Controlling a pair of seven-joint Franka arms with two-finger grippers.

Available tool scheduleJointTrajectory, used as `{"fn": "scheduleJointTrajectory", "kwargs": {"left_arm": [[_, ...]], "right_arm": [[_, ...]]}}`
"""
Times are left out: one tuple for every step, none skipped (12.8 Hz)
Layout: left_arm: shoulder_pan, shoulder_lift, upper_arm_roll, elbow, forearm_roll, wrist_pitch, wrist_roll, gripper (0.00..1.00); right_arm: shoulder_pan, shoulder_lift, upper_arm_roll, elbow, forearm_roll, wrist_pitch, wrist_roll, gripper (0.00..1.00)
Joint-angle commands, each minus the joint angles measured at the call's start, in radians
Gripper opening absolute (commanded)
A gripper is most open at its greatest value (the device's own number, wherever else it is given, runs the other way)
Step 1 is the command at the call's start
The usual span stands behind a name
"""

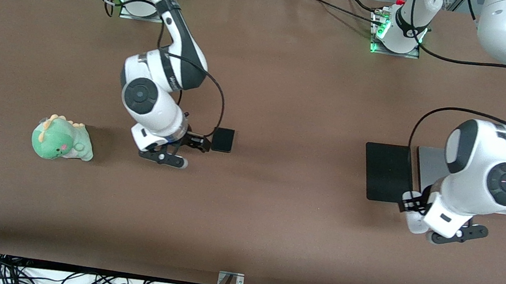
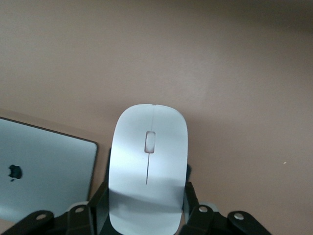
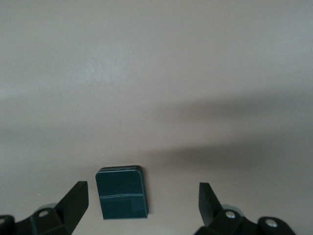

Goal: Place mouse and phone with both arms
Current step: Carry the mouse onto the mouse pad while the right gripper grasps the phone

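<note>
Plush dinosaur (image 1: 62,139): green, lying on the brown table (image 1: 288,93) toward the right arm's end, at 9 o'clock from the right gripper in the front view. It seems to have no part in the job.
Right gripper (image 1: 191,153): well above the table, fingers spread wide and holding nothing.
Phone (image 1: 223,140): flat on the table at about 2 o'clock from the right gripper. In the right wrist view it lies between the two open fingers, closer to one and touching neither.
Phone progress: lined up for a grasp but not yet gripped, so picking it up, carrying it and setting it down are all left, by my reading.
Black pad (image 1: 387,173): large and flat, at 3 o'clock from the phone and well apart from it. Nothing rests on it.
Silver slab (image 1: 428,166): an apple-marked device just beside the pad at its 3 o'clock, partly hidden by the left arm.
Left gripper (image 2: 146,205): clamped narrow on the mouse, at about 5 o'clock from the pad.
Mouse (image 2: 146,166): held by its sides between the left fingers over bare table beside the silver slab. Whether it is lifted clear I cannot tell.
Mouse progress: gripped but not yet placed.
Overall: roughly early to midway, with neither item put down.
</note>
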Motion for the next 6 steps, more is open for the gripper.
{"fn": "scheduleJointTrajectory", "kwargs": {"left_arm": [[0.04, -0.137, -0.022, -0.196, 0.021, 0.051, 0.109, 0.53], [0.049, -0.174, -0.022, -0.279, 0.021, 0.113, 0.125, 0.53], [0.049, -0.211, -0.022, -0.377, 0.021, 0.193, 0.134, 0.53], [0.049, -0.24, -0.022, -0.475, 0.021, 0.29, 0.14, 0.53], [0.049, -0.255, -0.02, -0.548, 0.021, 0.365, 0.143, 0.53], [0.049, -0.259, -0.02, -0.589, 0.022, 0.41, 0.143, 0.54]], "right_arm": [[0.067, 0.028, -0.015, -0.054, -0.009, 0.114, 0.081, 1.0], [0.095, 0.05, -0.018, -0.054, -0.024, 0.134, 0.112, 1.0], [0.107, 0.064, -0.018, -0.054, -0.057, 0.144, 0.141, 1.0], [0.116, 0.073, -0.018, -0.054, -0.091, 0.151, 0.17, 1.0], [0.128, 0.084, -0.018, -0.054, -0.104, 0.154, 0.19, 1.0], [0.144, 0.097, -0.018, -0.054, -0.111, 0.165, 0.195, 1.0]]}}
